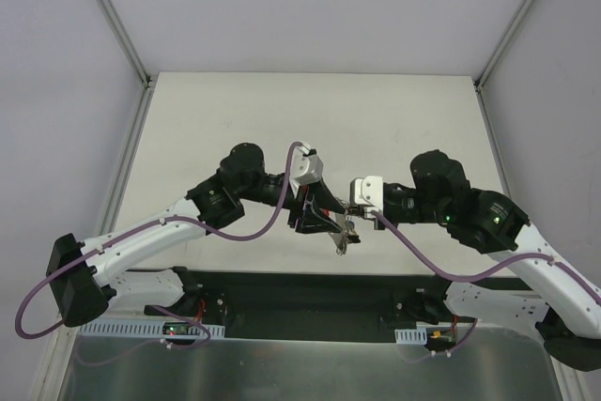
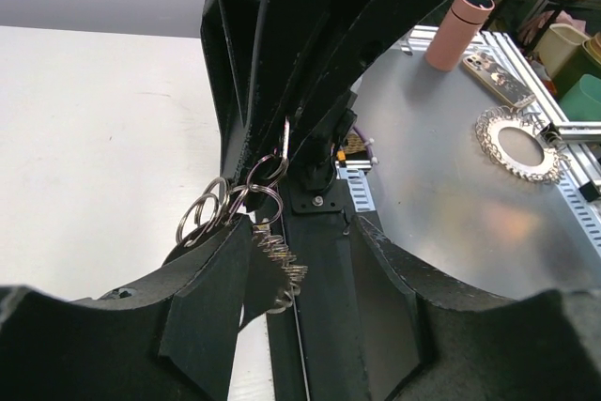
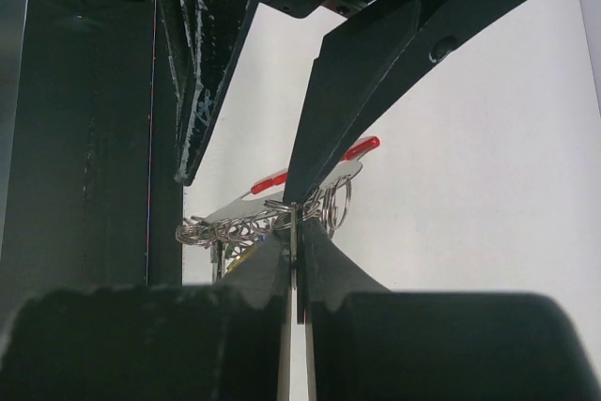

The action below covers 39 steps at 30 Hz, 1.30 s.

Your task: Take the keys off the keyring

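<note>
The keys (image 1: 344, 238) hang as a small bunch above the table between both grippers. My right gripper (image 3: 295, 218) is shut on the thin keyring (image 3: 294, 232), which shows edge-on between its fingers. Red key heads (image 3: 362, 146) and a tangle of silvery rings (image 3: 221, 227) lie just beyond its tips. My left gripper (image 2: 299, 227) stands open, jaws well apart. Several loose rings (image 2: 211, 213) and toothed key blades (image 2: 280, 265) rest against its left finger (image 2: 202, 298); nothing spans its gap. In the top view the left gripper (image 1: 315, 211) and right gripper (image 1: 351, 218) meet tip to tip.
The white table (image 1: 235, 119) stretches behind the grippers; a black strip (image 1: 310, 293) runs along its near edge. A metal shelf beyond holds a pink bottle (image 2: 460, 30), a phone (image 2: 496, 77) and a toothed ring (image 2: 519, 146).
</note>
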Each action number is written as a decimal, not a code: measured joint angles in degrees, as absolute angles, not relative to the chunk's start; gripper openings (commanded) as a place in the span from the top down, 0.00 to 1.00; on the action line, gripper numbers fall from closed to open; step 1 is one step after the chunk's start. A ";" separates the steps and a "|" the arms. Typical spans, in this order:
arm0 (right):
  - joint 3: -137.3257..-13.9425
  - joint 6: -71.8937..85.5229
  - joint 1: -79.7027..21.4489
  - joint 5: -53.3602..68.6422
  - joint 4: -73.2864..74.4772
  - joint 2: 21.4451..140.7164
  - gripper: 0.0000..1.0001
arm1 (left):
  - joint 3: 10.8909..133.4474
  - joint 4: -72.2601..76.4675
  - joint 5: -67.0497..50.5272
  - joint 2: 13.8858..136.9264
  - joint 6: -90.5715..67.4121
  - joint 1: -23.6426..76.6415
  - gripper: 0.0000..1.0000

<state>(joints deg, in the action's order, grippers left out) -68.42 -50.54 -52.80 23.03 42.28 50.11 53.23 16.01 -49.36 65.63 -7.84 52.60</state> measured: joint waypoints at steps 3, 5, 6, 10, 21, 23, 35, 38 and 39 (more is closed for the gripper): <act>-68.40 -50.54 -52.75 22.96 42.28 50.11 0.99 | 53.23 16.01 -48.38 65.63 -7.31 52.97 0.53; -68.40 -50.52 -52.73 22.92 42.26 50.13 0.99 | 53.23 15.99 -47.68 65.63 -6.79 53.32 0.53; -68.40 -50.54 -52.71 22.90 42.28 50.15 0.99 | 53.23 15.99 -47.42 65.63 -6.63 53.32 0.54; -68.36 -50.46 -52.69 22.87 42.24 50.22 0.99 | 53.23 15.97 -47.18 65.63 -6.39 53.32 0.55; -66.04 -48.73 -52.47 22.57 40.64 50.04 0.99 | 53.23 15.99 -47.46 66.65 -6.94 53.32 0.57; -65.67 -48.05 -52.40 22.24 40.27 49.89 0.99 | 53.23 16.01 -47.37 66.89 -6.94 53.32 0.57; -64.90 -46.04 -52.21 22.63 40.03 49.41 0.99 | 53.23 16.03 -44.88 67.59 -6.59 53.60 0.87; -64.79 -45.84 -52.21 23.00 40.21 49.28 0.99 | 53.23 16.10 -44.42 67.77 -6.44 53.60 1.00; -64.64 -45.80 -52.21 22.92 40.18 49.25 0.99 | 53.23 16.16 -44.47 67.79 -6.50 53.60 1.00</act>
<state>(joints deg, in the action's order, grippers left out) -64.64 -45.80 -52.21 22.92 40.18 49.25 53.23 16.16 -44.47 67.79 -6.50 53.60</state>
